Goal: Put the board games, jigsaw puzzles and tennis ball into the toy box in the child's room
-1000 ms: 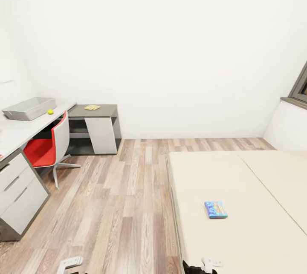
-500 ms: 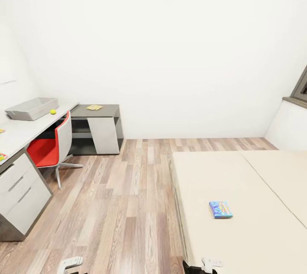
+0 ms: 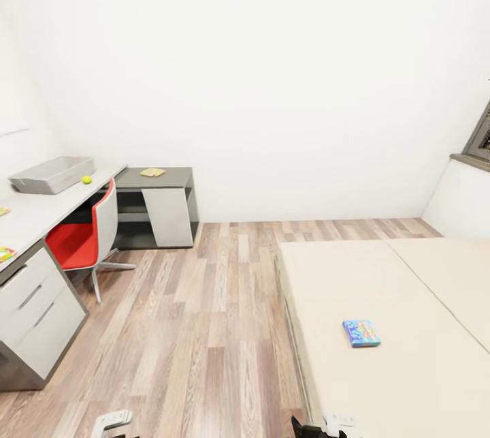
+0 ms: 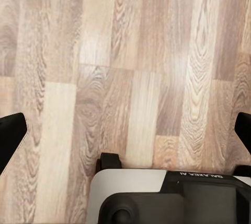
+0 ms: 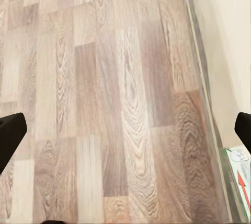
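Head view: a narrow room with white walls and a wood-plank floor [image 3: 204, 329] is seen. Along the left side a long pale desk [image 3: 41, 210] is found, joined at its far end to a lower dark cabinet [image 3: 160, 210]. A shallow grey tray [image 3: 51, 174] is set on the far part of the desk, and a yellow-green ball [image 3: 86, 179] lies just beside it, apart from its wall. A flat yellowish item [image 3: 152, 171] rests on the cabinet top; its print is too small to be read. Two colourful flat sheets [image 3: 4, 254] are cut by the picture's left edge on the near desk. A red chair [image 3: 85, 237] is tucked under the desk. On the right, a small blue box [image 3: 361, 332] lies flat on the beige bed [image 3: 381, 288], near its floor-side edge.

Left wrist view: the left gripper [image 4: 125, 132] is held spread wide over bare planks, with nothing between its dark fingertips [image 4: 10, 138].

Right wrist view: the right gripper [image 5: 125, 132] is likewise spread and empty over the planks, beside the bed's edge. A green-edged printed item [image 5: 239, 182] is partly seen at the corner.
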Tool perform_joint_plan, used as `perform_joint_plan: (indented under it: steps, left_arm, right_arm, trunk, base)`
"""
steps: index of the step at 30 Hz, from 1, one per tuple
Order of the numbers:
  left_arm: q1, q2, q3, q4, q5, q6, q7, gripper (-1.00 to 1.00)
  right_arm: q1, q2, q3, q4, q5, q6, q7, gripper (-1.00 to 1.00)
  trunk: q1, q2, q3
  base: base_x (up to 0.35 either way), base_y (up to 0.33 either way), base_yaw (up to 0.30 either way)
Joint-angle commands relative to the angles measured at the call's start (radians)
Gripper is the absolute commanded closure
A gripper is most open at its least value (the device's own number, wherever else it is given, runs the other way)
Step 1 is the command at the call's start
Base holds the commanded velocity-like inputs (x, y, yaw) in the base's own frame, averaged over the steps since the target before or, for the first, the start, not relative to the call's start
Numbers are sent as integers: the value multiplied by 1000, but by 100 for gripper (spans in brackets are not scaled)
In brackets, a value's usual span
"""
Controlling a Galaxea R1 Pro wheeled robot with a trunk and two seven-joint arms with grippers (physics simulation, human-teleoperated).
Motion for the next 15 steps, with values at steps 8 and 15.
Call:
perform_joint_plan:
  steps: [8,15]
  left_arm:
    - [-1,0,5,0,1,1,-4,-100]
    - [0,0,5,0,1,1,-4,-100]
  right_arm:
    - [-1,1,-6,1,-10,-2,9,-100]
    - [-1,1,-7,1,-10,-2,9,-100]
  trunk:
    - [1,-2,-6]
    - [1,-2,-11]
  base:
    - [0,270,-204]
    - [0,280,-245]
